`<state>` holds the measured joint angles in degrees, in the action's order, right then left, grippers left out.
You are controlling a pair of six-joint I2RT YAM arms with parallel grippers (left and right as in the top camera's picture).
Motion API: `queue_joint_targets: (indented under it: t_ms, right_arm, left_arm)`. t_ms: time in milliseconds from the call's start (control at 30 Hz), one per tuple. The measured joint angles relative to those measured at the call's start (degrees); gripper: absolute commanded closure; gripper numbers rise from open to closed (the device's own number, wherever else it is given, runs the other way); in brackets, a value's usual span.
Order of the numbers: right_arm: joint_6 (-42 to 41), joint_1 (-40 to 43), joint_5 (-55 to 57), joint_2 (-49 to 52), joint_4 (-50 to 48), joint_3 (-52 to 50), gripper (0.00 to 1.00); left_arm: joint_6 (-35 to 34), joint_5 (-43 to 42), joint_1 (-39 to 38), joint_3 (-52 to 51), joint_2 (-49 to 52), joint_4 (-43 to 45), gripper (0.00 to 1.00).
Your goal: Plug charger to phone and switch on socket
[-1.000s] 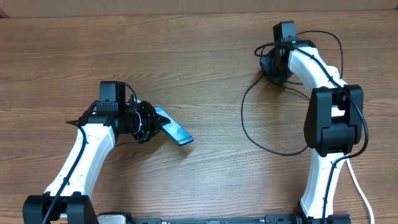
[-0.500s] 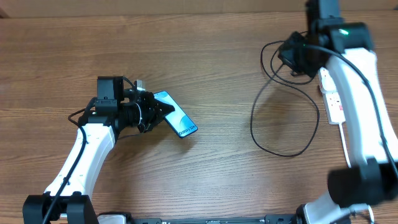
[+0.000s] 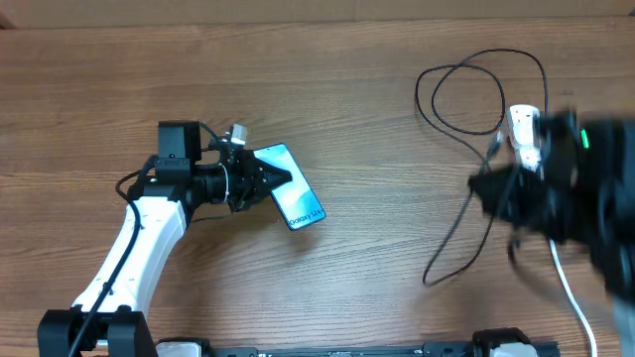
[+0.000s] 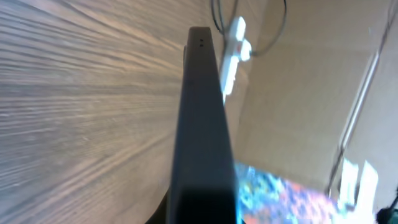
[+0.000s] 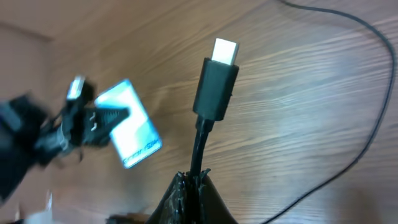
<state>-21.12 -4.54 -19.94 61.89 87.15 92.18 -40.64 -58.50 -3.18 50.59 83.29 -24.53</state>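
My left gripper [image 3: 260, 181] is shut on the phone [image 3: 296, 199], holding its left long side so the blue-teal screen with dark text faces up above the table. In the left wrist view the phone [image 4: 202, 124] shows edge-on and dark. My right gripper [image 5: 196, 186] is shut on the charger cable just behind its small connector [image 5: 217, 78], which points up and stands apart from the phone [image 5: 132, 124]. In the overhead view the right gripper [image 3: 483, 186] is blurred. The black cable [image 3: 466, 94] loops over the table. The white socket [image 3: 524, 136] lies at the right.
The socket's thick white cord [image 3: 571, 288] runs toward the front right edge. The cable's lower loop [image 3: 442, 268] trails on the wood in front of the right arm. The left arm [image 3: 139, 238] reaches in from the front left. A cardboard wall [image 4: 311, 93] stands behind the table.
The right arm has swung from the back of the table toward the front right, dragging the cable with it. The left gripper has lifted and turned the phone, shifting it slightly right.
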Motion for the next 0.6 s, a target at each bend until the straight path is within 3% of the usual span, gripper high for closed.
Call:
queue_joint_targets:
  t_ms: [100,267,467,600]
  right_arm:
    - [1.3,0.0,-5.7,-11.9,-4.1,-11.4,0.96]
    - [3.0,0.0,-18.7,-24.2,-11.9,-28.7,0.96]
    - [7.1,0.0,-30.6,-25.3,-13.8,-41.0,0.96]
    - [9.0,0.0,-32.9,-24.0,-15.2,-42.1,0.96]
  left_arm:
    - [1.2,-3.8,-1.9,0.0,0.0,3.3,0.96]
    - [1.8,-14.0,-4.1,-0.2,0.2,16.4,0.96]
    - [0.1,-21.3,-4.6,-0.2,0.2,22.6,0.96]
    - [-0.5,-22.4,-4.6,-0.2,0.2,23.3,0.96]
